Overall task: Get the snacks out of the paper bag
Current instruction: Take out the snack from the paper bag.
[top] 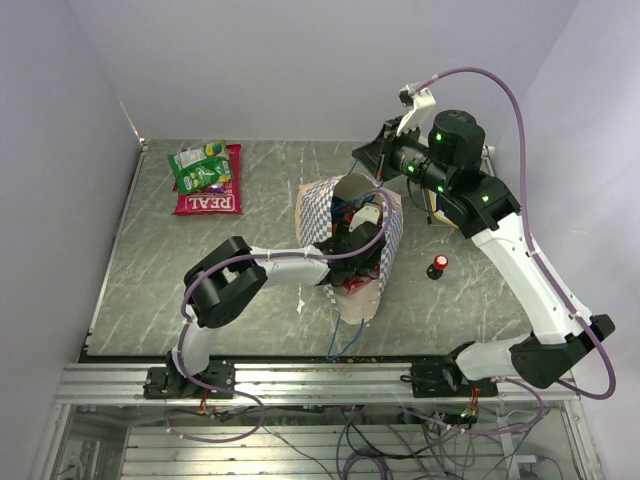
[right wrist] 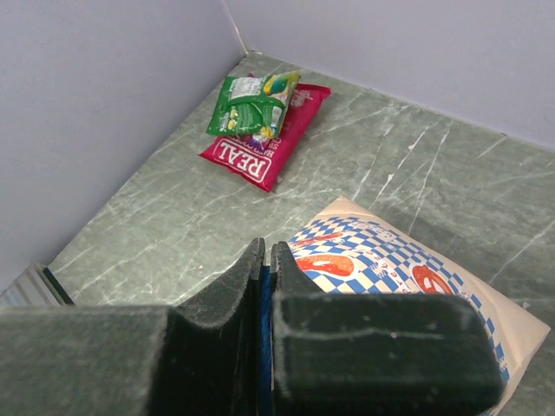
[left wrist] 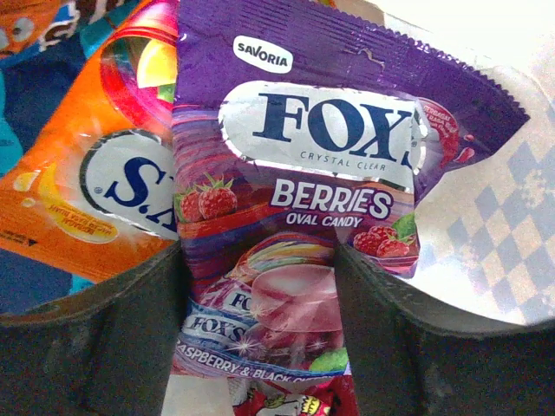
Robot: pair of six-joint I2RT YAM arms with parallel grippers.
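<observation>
Flanking the purple packet [left wrist: 295,199], left fingers [left wrist: 95,347] seem clear.

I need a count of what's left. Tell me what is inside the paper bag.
Seen in the paper bag: a purple candy bag on top, an orange packet partly under it, and edges of a blue wrapper and a red wrapper. Whatever lies deeper is covered.

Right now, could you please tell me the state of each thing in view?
paper bag: mouth open.
left fingers: open inside the bag, astride the purple candy bag.
right fingers: shut on the blue cord handle.
purple candy bag: inside the bag, ungripped.
orange packet: inside the bag.
red REAL packet: out on the table, under the green packet.
</observation>
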